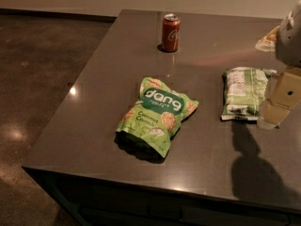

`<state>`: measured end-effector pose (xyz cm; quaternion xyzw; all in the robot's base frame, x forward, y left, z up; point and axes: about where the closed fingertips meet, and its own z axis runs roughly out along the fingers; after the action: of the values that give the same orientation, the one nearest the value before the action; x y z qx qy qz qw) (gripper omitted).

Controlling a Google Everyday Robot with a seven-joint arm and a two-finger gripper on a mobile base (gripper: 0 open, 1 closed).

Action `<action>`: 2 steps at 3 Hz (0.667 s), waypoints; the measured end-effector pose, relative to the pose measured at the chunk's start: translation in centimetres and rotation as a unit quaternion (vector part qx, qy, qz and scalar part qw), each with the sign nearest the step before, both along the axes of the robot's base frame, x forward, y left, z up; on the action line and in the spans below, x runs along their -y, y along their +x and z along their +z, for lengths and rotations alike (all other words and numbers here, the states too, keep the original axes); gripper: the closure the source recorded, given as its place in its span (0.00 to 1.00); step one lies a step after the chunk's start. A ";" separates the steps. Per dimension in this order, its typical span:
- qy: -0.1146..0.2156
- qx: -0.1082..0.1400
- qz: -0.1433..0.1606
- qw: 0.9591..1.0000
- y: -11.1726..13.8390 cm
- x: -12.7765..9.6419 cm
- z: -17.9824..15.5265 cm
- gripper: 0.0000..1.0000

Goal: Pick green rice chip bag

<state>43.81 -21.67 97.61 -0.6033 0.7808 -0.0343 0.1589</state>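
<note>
The green rice chip bag (157, 114) is a puffy lime-green bag with a dark green "dang" logo. It lies face up near the middle of the dark table (94, 107), its bottom end toward the front edge. My gripper (270, 119) hangs at the right edge of the view, above the table. It is well to the right of the chip bag and apart from it. It holds nothing that I can see.
A flatter green bag (244, 93) showing a white label lies just left of my gripper. A red soda can (170, 32) stands upright at the back. The yellowish shape at the far right is a finger of my gripper. The floor drops off left of the table.
</note>
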 end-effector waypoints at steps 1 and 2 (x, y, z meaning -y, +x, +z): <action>0.000 0.000 0.000 1.000 0.0 0.0 0.0 0.00; 0.004 0.000 0.009 1.000 0.1 -0.4 0.2 0.00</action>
<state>43.91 -21.28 97.83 -0.6096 0.7754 -0.0301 0.1620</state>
